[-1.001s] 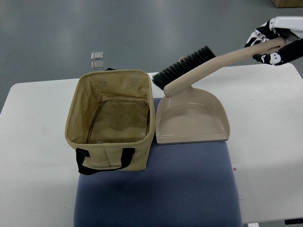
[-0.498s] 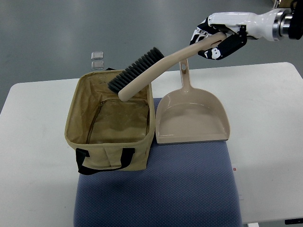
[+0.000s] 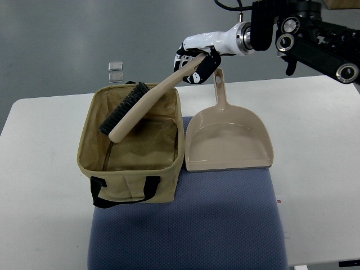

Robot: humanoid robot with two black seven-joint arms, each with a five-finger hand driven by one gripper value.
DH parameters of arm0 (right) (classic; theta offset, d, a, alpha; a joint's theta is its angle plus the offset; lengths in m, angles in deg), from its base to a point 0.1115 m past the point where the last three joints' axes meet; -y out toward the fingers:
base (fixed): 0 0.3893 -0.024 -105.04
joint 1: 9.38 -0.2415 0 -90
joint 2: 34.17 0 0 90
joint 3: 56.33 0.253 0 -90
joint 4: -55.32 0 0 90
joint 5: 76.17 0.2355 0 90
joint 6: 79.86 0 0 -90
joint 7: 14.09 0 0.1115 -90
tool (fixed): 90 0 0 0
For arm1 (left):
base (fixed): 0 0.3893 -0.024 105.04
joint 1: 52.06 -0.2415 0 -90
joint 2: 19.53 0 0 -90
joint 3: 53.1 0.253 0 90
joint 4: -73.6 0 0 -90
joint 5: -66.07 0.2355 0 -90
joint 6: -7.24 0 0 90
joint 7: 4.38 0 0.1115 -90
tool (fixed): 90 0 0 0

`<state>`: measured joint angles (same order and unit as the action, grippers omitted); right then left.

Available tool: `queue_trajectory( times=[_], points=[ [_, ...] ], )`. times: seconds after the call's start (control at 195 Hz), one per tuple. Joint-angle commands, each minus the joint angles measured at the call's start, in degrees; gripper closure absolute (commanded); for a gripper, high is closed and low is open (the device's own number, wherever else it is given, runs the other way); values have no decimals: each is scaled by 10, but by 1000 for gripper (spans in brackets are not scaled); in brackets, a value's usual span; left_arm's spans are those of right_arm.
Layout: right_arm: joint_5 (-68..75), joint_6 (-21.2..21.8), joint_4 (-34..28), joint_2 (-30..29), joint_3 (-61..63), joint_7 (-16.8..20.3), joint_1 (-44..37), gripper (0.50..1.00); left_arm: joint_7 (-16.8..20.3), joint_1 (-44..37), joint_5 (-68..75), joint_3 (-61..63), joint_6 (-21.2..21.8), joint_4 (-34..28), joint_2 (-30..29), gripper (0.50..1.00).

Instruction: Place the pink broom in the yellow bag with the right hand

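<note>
The bag (image 3: 130,185) is sitting open on the worktop (image 3: 39,185), and the brush head of the broom (image 3: 140,109) is hanging inside its opening. The right hand (image 3: 194,59) is gripping the handle's far end, up beyond the bag's rim, beside the dustpan (image 3: 228,140).

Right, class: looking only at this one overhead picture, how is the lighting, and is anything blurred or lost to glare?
Top view: lighting is soft and even, with faint shadows inside the yellow bag and under the dustpan; mild sheen on the white table, no harsh glare; the broom and right hand look sharp, with no obvious motion blur.
</note>
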<state>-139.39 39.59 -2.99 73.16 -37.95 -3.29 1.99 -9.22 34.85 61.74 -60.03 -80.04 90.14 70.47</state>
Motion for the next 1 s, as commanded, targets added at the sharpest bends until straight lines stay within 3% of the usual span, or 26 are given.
queue_trajectory(
  times=[0.0, 0.354, 0.369, 0.375, 0.38, 0.385, 0.39, 0.395, 0.4, 0.405, 0.411, 0.416, 0.431, 0.441, 0.477, 0.518, 0.816, 0.996],
  points=[
    [-18, 2, 11, -23, -27, -1, -6, 1000, 0, -1, -1, 0, 0, -1, 0, 500],
    [-24, 3, 10, -61, -55, -4, -6, 1000, 0, -1, -1, 2, 0, 1, 0, 500],
    [-24, 3, 10, -63, -56, -4, -5, 920, 0, -1, -1, 2, 0, 1, 0, 500],
    [-24, 3, 10, -63, -56, -4, -5, 920, 0, -1, -1, 2, 0, 1, 0, 500],
    [-24, 3, 10, -65, -55, -4, -5, 873, 0, -1, -1, 2, 0, 1, 0, 500],
    [-24, 3, 10, -65, -55, -4, -5, 873, 0, -1, -1, 2, 0, 1, 0, 500],
    [-24, 3, 10, -66, -56, -4, -4, 824, 0, -1, 0, 2, 0, 1, 0, 500],
    [-24, 3, 10, -66, -56, -4, -4, 824, 0, -1, 0, 2, 0, 1, 0, 500],
    [-24, 3, 10, -68, -55, -4, -4, 777, 0, -1, 0, 2, 0, 1, 0, 500],
    [-24, 3, 10, -68, -55, -4, -4, 777, 0, -1, 0, 2, 0, 1, 0, 500],
    [-23, 3, 11, -70, -55, -4, -4, 736, 0, -1, 0, 1, 0, 1, 0, 500],
    [-23, 3, 11, -70, -55, -4, -4, 736, 0, -1, 0, 1, 0, 1, 0, 500],
    [-23, 3, 10, -71, -55, -5, -4, 669, 0, -1, 0, 1, 0, 1, 0, 500],
    [-23, 3, 10, -71, -55, -5, -4, 668, 0, -1, 0, 1, 0, 1, 0, 500],
    [-23, 3, 10, -71, -54, -5, -4, 599, 0, -1, -1, 1, 0, 0, 0, 500],
    [-23, 3, 10, -70, -54, -5, -4, 577, 0, -1, -1, 1, 0, -1, 0, 500],
    [-11, -1, 11, -27, -18, -6, -29, 570, 0, -1, 0, 2, 0, 0, 0, 500],
    [-10, -9, 12, 10, 126, -7, -16, 570, 0, -1, 0, 3, 0, 1, 0, 500]
  ],
)
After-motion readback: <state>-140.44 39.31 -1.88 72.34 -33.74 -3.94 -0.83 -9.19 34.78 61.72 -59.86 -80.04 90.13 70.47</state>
